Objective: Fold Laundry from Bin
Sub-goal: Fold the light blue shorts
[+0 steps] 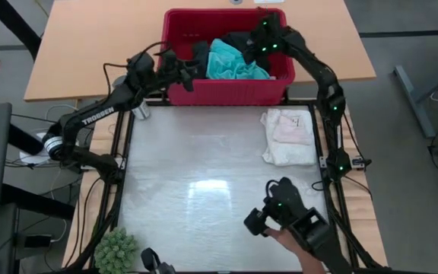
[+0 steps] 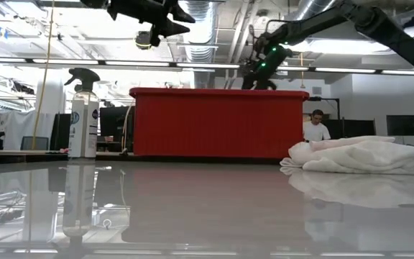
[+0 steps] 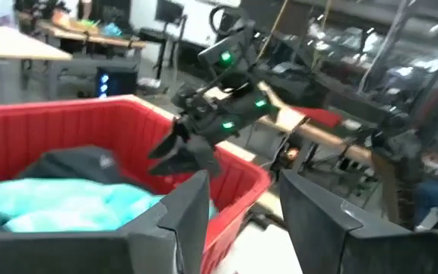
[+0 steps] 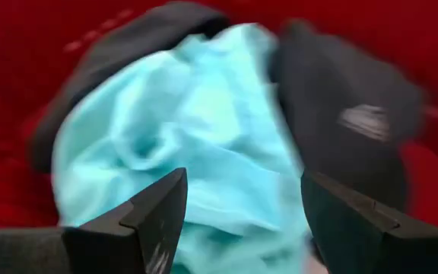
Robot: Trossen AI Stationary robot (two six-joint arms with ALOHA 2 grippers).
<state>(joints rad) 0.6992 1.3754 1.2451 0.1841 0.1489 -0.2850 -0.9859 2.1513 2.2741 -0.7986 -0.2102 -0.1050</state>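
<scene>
Over the red slotted plastic bin point(image 1: 226, 91) at the far edge of the table, the right gripper point(image 1: 261, 38) hangs from a sharply bent arm, its jaws spread wide and empty. Directly below and between them lies the crumpled turquoise shirt point(image 4: 196, 144), with black clothing point(image 4: 348, 99) just beside it. The left gripper point(image 1: 187, 72) reaches in from the bin's other end with its jaws parted and holds nothing. A folded pale pink-white garment point(image 1: 289, 135) lies on the table, well apart from both.
</scene>
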